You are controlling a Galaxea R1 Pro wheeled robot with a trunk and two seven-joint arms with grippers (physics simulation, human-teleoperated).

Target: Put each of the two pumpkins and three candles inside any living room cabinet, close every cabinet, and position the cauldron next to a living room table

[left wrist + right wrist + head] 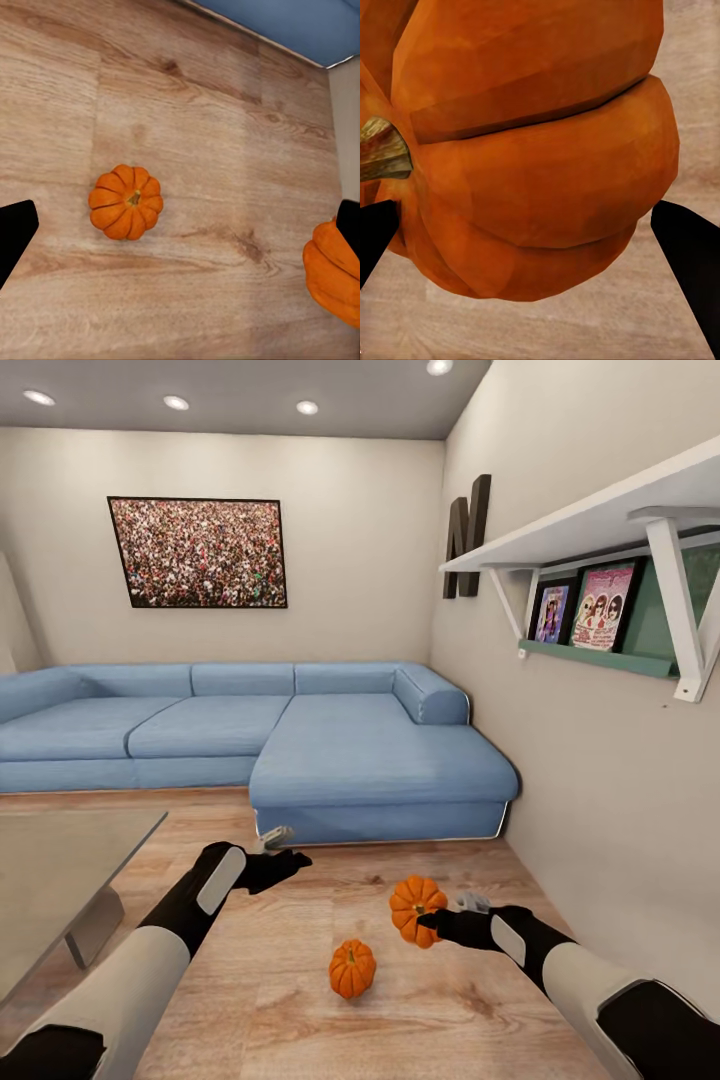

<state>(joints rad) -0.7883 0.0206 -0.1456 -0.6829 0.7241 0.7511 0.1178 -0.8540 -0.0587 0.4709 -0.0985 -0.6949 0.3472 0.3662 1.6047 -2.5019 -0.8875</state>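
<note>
Ribbed bright-orange pumpkin [532, 150] sat clamped between my right gripper [432, 922] fingers, clear of the wooden floor [300, 1020]. Second orange pumpkin [352, 968] lay on the boards, between arms, below the empty, open left gripper [285, 857], which I judged nearer.

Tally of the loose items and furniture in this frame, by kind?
Small bright-orange ribbed pumpkins: 2, one on the wooden floor, one in the right pincer
Blue fabric corner sofa: 1
Glossy grey low table: 1
White wall shelf: 1
Total: 5
</note>
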